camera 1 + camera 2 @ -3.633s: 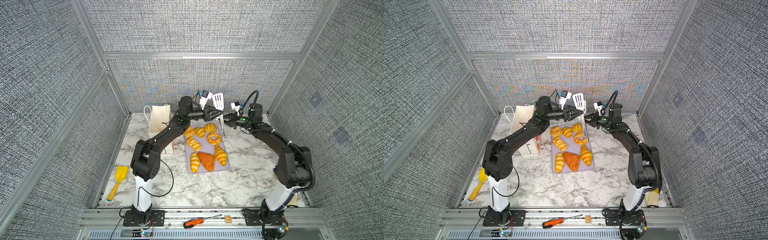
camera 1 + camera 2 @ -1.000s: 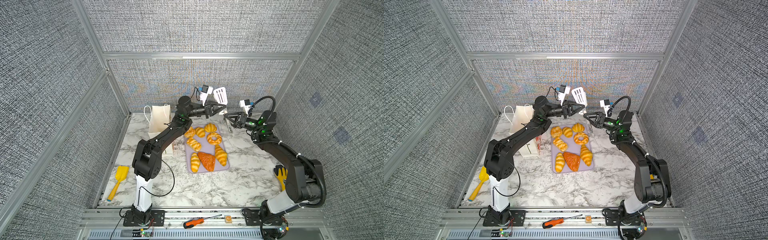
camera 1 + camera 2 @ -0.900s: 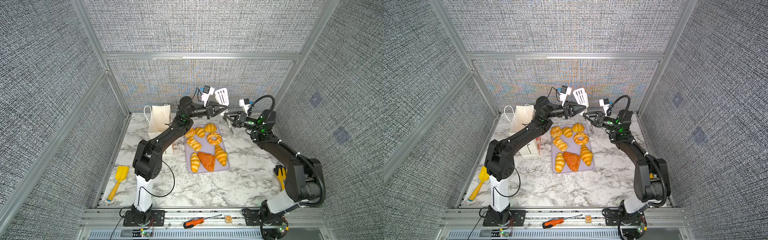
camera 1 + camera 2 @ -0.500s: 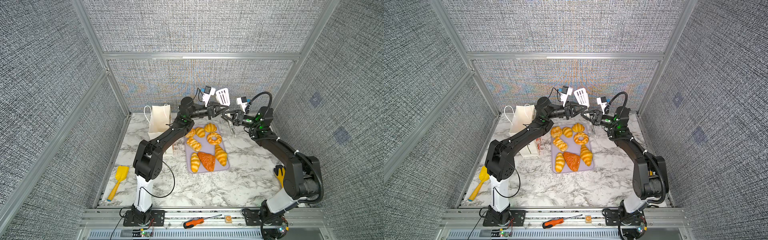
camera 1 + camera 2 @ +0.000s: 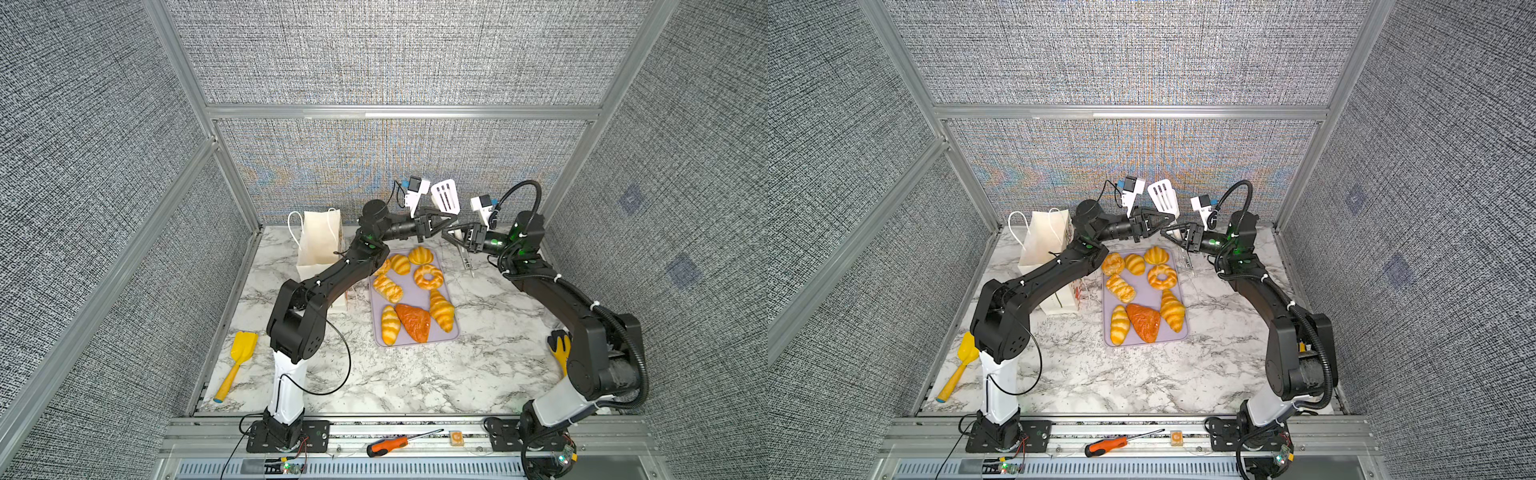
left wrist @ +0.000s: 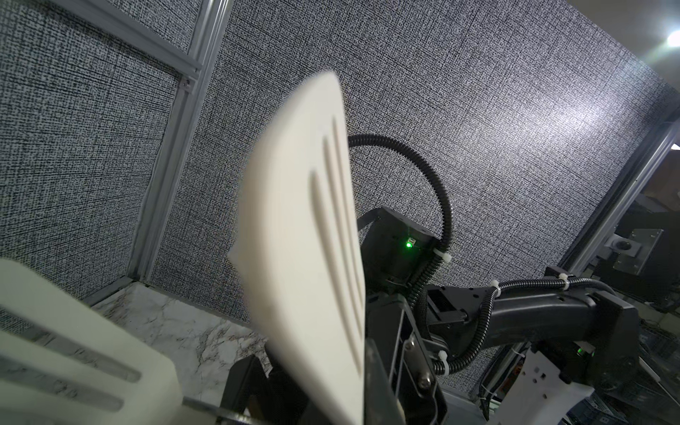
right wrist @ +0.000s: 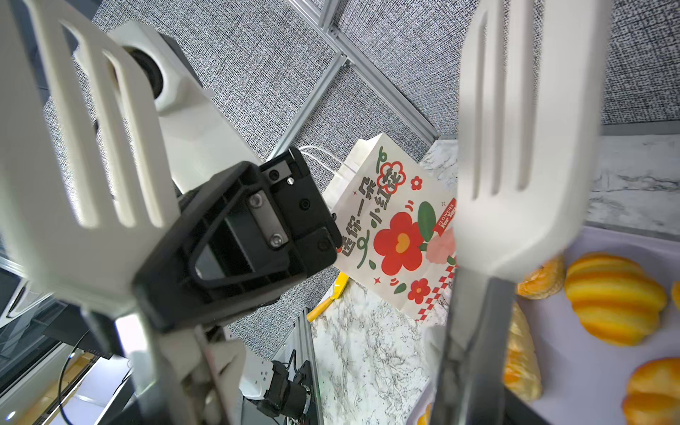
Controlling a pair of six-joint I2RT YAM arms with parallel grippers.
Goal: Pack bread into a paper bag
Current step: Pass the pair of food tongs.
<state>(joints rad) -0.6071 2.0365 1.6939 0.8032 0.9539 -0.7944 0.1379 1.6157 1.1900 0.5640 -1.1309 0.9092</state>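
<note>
A white marble desk (image 5: 415,382) inside grey woven walls (image 5: 374,62), seen from above. My two hands nearly meet in the air over its far end. The paper bag (image 5: 319,239), white with red flowers on one side, stands upright on the desk well to the left of my left hand. A lilac tray (image 5: 415,297) lies below both hands, nearer my base, and carries all eight pieces of bread (image 5: 387,288). White slotted tongs (image 5: 444,198) rise between the hands. My left hand (image 5: 444,223) is clenched on the tongs just below one paddle. My right hand (image 5: 451,237) has its jaws wide beside the tongs. I cannot tell whether it grips them.
</note>
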